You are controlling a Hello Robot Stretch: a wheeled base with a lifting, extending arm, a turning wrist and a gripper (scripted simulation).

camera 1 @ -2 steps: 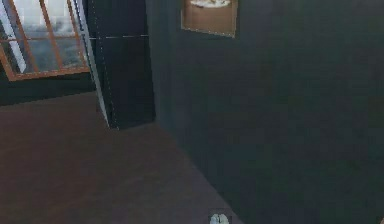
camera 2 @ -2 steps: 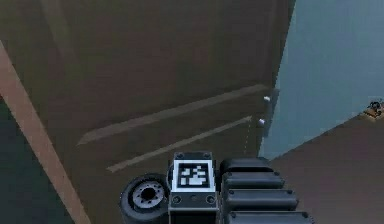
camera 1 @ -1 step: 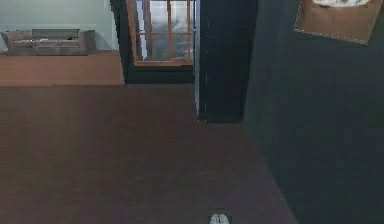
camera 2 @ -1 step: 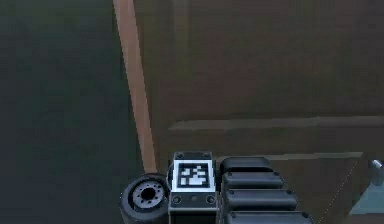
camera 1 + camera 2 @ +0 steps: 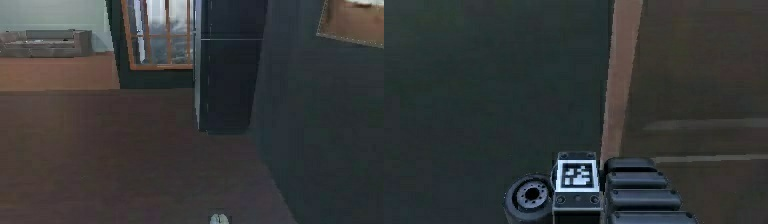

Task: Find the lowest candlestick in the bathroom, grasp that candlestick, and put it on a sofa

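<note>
Dark brown floor runs ahead to a paler wooden floor, where a grey sofa stands (far off, forward view's upper left) near a wood-framed window. In the arm side view the gripper sits low before a dark wall; its fingers cannot be made out, nor whether they hold anything.
</note>
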